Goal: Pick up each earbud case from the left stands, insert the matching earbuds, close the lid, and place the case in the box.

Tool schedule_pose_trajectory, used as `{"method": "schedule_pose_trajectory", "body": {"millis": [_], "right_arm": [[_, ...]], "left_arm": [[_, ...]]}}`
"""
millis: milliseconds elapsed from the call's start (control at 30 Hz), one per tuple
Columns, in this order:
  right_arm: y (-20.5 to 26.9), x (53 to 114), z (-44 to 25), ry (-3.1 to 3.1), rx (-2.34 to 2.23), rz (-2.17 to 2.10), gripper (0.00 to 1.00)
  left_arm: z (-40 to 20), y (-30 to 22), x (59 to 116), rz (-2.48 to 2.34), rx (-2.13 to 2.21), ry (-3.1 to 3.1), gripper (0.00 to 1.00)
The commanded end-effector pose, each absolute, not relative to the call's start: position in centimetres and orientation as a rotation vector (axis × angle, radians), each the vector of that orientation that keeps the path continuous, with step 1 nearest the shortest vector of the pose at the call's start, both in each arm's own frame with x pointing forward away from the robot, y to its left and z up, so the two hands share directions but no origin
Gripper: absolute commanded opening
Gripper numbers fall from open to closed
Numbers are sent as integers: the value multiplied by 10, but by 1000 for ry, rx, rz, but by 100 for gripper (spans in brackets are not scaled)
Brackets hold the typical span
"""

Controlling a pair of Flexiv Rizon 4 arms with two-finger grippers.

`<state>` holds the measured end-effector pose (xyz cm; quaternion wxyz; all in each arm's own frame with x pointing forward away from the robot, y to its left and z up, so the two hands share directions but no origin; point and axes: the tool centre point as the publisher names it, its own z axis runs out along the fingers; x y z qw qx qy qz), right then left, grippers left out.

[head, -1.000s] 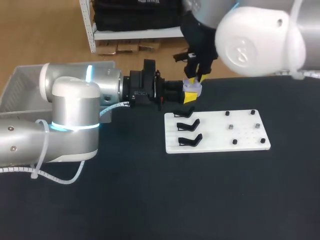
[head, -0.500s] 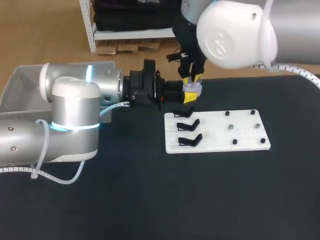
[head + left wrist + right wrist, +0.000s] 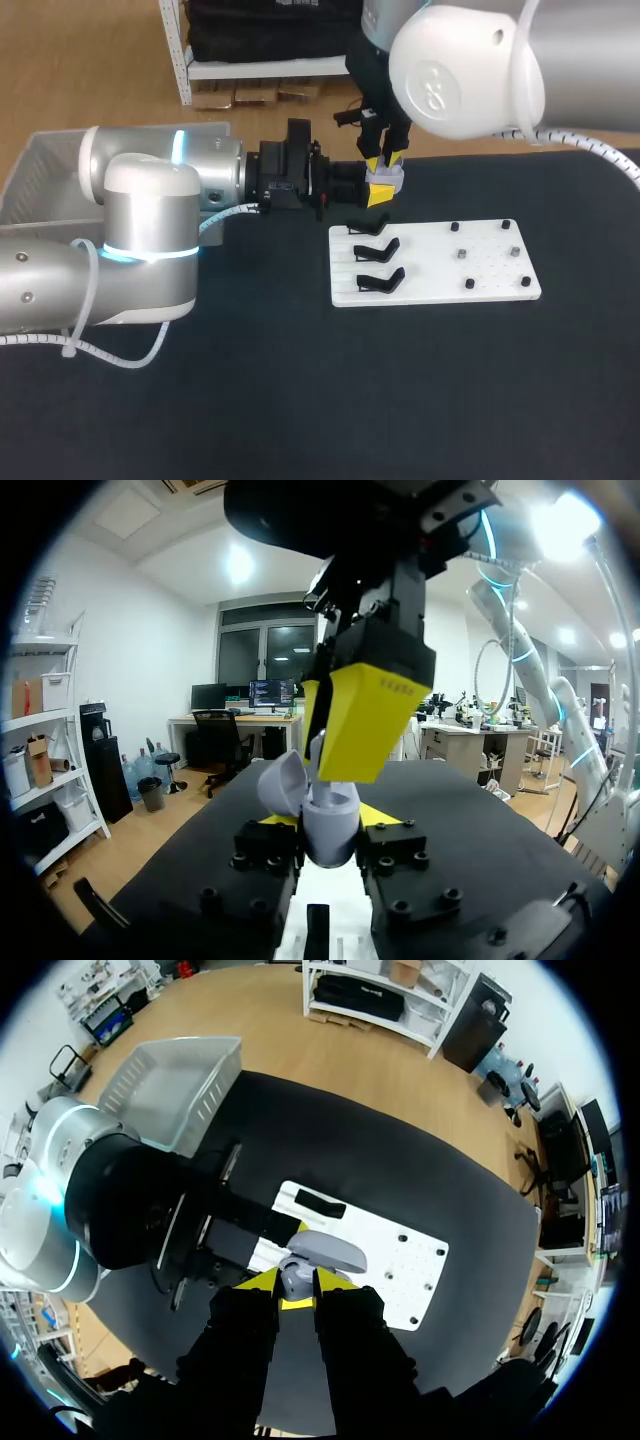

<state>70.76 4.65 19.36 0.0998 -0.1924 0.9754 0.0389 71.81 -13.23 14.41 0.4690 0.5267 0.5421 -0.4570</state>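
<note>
**Earbud going into the open case**

The left hand (image 3: 330, 822) clamps the lilac case (image 3: 386, 177), lid up, above the desk's (image 3: 300, 400) far edge, just behind the white board (image 3: 490, 275). The right hand (image 3: 383, 162) hangs straight over it, gripping an earbud. Next, I'd say, comes seating the bud squarely, then shutting the lid. The box (image 3: 40, 170) sits well off left, so the swing there should stay high.
</note>
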Motion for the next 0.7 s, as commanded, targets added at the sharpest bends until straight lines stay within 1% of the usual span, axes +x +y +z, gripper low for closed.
{"method": "schedule_pose_trajectory", "body": {"millis": [33,700], "right_arm": [[47,711,191,2891,-570,110,0],[44,704,181,2907,-592,51,0]], "left_arm": [[143,-132,717,-1117,1285,1321,0],[143,-132,717,-1117,1285,1321,0]]}}
